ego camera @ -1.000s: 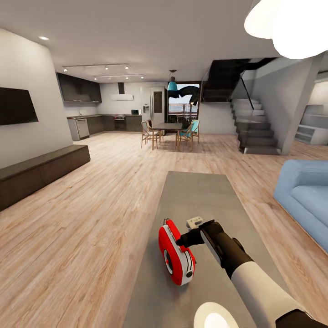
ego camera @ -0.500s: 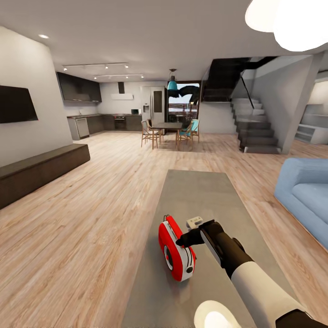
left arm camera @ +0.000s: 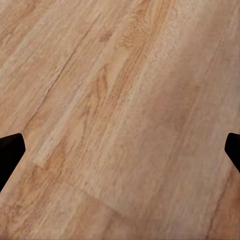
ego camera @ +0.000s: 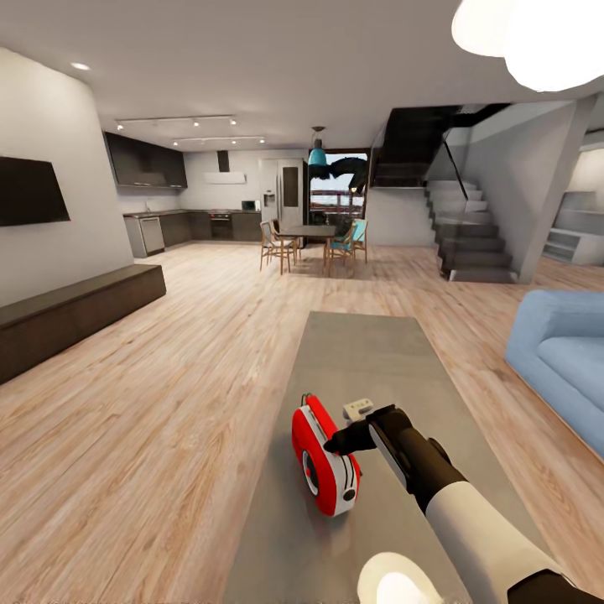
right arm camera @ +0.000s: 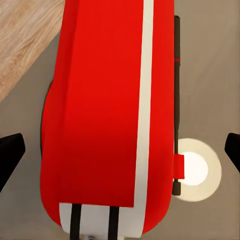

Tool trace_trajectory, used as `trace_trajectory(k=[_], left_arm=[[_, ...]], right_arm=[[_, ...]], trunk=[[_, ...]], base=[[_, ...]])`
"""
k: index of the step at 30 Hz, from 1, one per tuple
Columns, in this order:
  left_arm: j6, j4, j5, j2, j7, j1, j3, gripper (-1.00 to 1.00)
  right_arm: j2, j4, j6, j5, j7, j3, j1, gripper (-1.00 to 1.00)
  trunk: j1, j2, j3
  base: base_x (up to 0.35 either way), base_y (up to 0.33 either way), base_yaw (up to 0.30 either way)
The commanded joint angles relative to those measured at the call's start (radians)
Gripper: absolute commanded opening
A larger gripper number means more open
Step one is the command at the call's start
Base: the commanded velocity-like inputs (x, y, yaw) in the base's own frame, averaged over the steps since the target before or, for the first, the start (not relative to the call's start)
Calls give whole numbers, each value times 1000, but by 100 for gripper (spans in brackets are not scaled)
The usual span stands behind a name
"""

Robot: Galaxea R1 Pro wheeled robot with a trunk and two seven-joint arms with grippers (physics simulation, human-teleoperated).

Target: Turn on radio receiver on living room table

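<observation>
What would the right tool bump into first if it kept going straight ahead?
Most likely the small red radio with white trim: the open right tool points straight at its body, apparently very close, though depth is uncertain.

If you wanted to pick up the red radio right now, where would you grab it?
Probably across its narrow red body, coming from above. The radio receiver stands upright on the table, and the open right gripper already straddles its slim top edge.
</observation>
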Motion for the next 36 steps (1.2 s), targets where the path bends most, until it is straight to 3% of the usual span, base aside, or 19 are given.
trace_trajectory(k=[1, 7, 18, 19, 36], left_arm=[[0, 0, 0, 0, 0, 0, 0, 100], [0, 0, 0, 0, 0, 0, 0, 100], [1, 0, -1, 0, -1, 0, 0, 100], [1, 0, -2, 0, -1, 0, 0, 100], [1, 0, -2, 0, -1, 0, 0, 100]], right_arm=[[0, 0, 0, 0, 0, 0, 0, 100], [0, 0, 0, 0, 0, 0, 0, 100], [0, 1, 0, 0, 0, 0, 0, 100], [0, 1, 0, 0, 0, 0, 0, -100], [0, 1, 0, 0, 0, 0, 0, -100]], trunk=[[4, -7, -3], [27, -49, -22], [27, -49, -22], [27, -49, -22], [27, -49, -22]], base=[[0, 0, 0], [0, 0, 0], [0, 0, 0], [0, 0, 0], [0, 0, 0]])
